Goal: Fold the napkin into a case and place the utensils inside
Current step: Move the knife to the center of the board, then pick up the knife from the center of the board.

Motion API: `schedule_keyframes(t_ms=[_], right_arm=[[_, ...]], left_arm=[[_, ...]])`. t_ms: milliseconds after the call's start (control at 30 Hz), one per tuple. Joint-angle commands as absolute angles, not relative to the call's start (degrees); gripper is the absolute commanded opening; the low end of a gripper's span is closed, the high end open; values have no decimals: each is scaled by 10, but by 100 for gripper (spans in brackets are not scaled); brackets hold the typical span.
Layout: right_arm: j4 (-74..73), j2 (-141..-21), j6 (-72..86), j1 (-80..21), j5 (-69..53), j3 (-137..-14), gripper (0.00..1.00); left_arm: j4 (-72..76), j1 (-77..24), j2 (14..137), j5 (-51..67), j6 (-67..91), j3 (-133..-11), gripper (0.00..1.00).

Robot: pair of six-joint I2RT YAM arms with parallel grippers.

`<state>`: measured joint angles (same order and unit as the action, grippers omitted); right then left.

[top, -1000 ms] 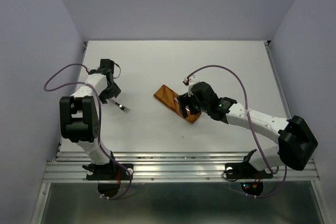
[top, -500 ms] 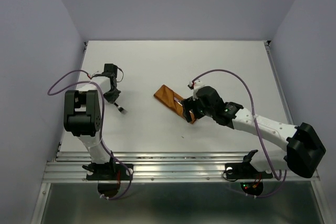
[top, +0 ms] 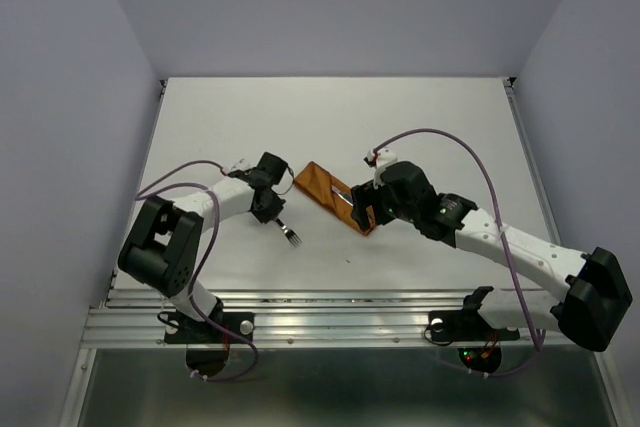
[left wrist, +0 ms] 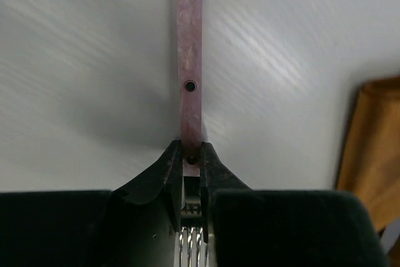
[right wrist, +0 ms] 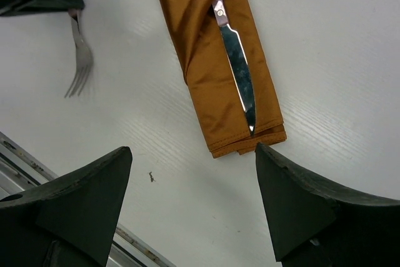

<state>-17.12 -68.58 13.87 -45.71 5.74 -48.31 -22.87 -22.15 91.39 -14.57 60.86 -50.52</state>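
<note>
Beside the case [top: 322, 185], the left pincer [top: 270, 205] now grips the fork [top: 291, 237], carried in from the left. The right pincer [top: 366, 209] hovers open above the case, knife [right wrist: 237, 73] in its fold. Fork insertion likely follows.

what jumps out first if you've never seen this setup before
The rust-orange case lies mid-table with a knife resting along its fold, blade showing. The open right gripper is directly over it. Just to its left, the left gripper is shut on a fork, whose tines point toward the table's near edge.
</note>
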Motion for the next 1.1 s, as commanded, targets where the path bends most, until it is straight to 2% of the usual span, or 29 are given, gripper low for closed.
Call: schedule_keyframes(t_ms=[0, 33, 67, 200, 267, 400, 500, 700, 867, 1067], right_arm=[[-189, -682, 125, -455, 62, -515, 85], [-195, -683, 117, -455, 65, -520, 85], [-198, -685, 113, -455, 66, -523, 85], [-207, -688, 111, -455, 64, -537, 85], [-207, -692, 118, -455, 62, -543, 85], [-204, -721, 146, -468, 67, -562, 84], [-210, -781, 161, -522, 100, -598, 84], [-214, -934, 181, -575, 127, -689, 84], [-215, -1029, 171, -595, 131, -762, 81], [-210, -1124, 156, -612, 143, -823, 74]], left_arm=[[-272, -303, 911, -71, 729, -460, 26], [-277, -323, 911, -69, 742, -460, 33], [-282, -330, 909, -71, 746, -460, 46], [-294, -339, 876, -73, 749, -454, 69], [-314, -341, 839, -82, 744, -460, 75], [-367, -340, 769, -122, 720, -505, 75], [-406, -329, 725, -175, 665, -581, 75], [-474, -209, 709, -205, 525, -697, 75], [-472, -127, 689, -204, 447, -733, 76], [-468, -95, 690, -176, 417, -733, 76]])
